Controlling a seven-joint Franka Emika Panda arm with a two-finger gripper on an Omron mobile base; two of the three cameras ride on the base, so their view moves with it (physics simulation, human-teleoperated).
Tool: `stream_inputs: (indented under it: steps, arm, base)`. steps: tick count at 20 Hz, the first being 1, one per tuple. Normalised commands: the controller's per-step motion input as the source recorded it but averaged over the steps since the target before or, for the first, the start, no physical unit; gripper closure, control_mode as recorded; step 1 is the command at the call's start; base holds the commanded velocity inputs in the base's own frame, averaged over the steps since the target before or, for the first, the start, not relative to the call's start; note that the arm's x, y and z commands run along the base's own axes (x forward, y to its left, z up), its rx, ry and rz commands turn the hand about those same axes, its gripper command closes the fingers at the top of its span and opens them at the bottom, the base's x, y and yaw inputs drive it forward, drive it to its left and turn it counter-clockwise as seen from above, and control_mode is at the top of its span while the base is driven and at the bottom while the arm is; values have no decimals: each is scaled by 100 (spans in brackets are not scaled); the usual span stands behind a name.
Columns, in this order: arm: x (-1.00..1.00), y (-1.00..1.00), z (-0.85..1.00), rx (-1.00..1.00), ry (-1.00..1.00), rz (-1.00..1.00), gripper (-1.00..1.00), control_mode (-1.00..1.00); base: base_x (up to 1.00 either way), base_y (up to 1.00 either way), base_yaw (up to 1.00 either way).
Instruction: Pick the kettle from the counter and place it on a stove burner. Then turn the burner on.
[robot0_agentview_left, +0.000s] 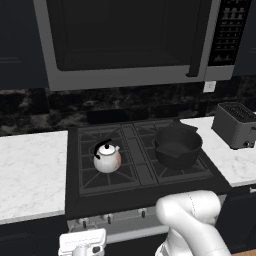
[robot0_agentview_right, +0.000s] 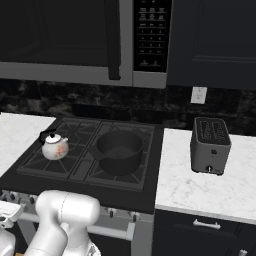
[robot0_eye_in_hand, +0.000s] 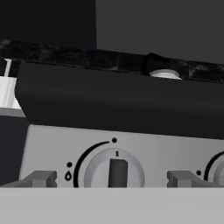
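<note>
Kettle sits on the front-left stove burner; the gripper, spread wide and empty, faces a control knob.

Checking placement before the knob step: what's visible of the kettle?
The kettle is small, round and pale silvery-white with a faint reddish blotch, a black arched handle, a black lid knob and a short spout. It stands upright on the front-left stove burner, apart from the black pot. Nothing grips it.

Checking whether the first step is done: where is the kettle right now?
The kettle sits on the front-left stove burner of the black cooktop, left of the black pot in both base views, off the counter.
</note>
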Motion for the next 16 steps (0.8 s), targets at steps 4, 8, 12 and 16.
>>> stream_inputs:
  steps: [4, 8, 12, 16]
  arm:
    - [-9, -13, 20, 0, -3, 0, -100, -100]
    - [-4, -8, 19, 0, -3, 0, -100, -100]
    - [1, 0, 2, 0, 0, 0, -100, -100]
    - [7, 0, -6, 0, 0, 2, 100, -100]
  base:
    - [0, 0, 0]
    - [0, 0, 0]
    - [0, 0, 0]
    - [0, 0, 0]
